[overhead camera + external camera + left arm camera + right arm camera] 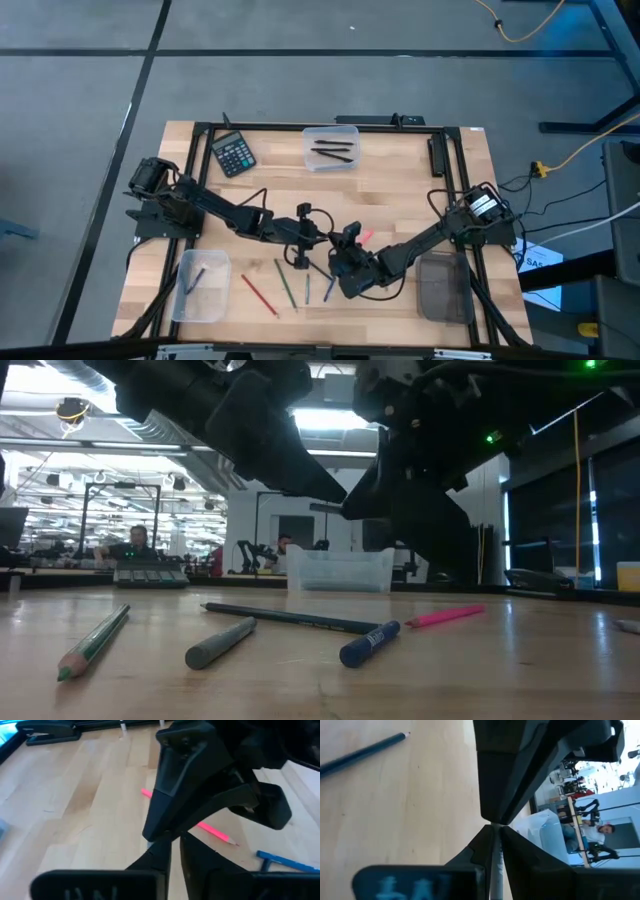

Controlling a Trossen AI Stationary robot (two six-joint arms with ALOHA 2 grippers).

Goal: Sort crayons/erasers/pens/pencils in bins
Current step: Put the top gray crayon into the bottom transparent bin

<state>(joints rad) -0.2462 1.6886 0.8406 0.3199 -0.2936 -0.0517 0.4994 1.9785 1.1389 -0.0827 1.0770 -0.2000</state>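
Both grippers meet tip to tip above the table's middle: my left gripper (303, 240) (175, 855) and my right gripper (345, 262) (493, 832), both shut on one thin pale grey stick (494, 870). On the wood below lie a green pencil (95, 642), a grey crayon (222, 642), a long dark pencil (290, 618), a blue crayon (370, 643), a pink pencil (445, 616) and a red stick (258, 294). The far clear bin (330, 147) holds three black pens. The near-left clear bin (200, 285) holds one grey-blue stick. The dark grey bin (440, 285) stands near right. My left gripper pinches the grey stick between its two fingers; only a pale sliver (175, 870) shows in the slit, and the right gripper's tips cover the rest. The stick is lifted clear of the table. My right gripper pinches the same stick between its two fingers; the stick's length (494, 860) shows in the slit between them and ends at the left gripper's tips. Which end it has is hidden.
A black calculator (233, 153) lies at the far left. A black frame (200, 130) runs around the tabletop. Bare wood lies between the far bin and the grippers. People and benches show in the room beyond.
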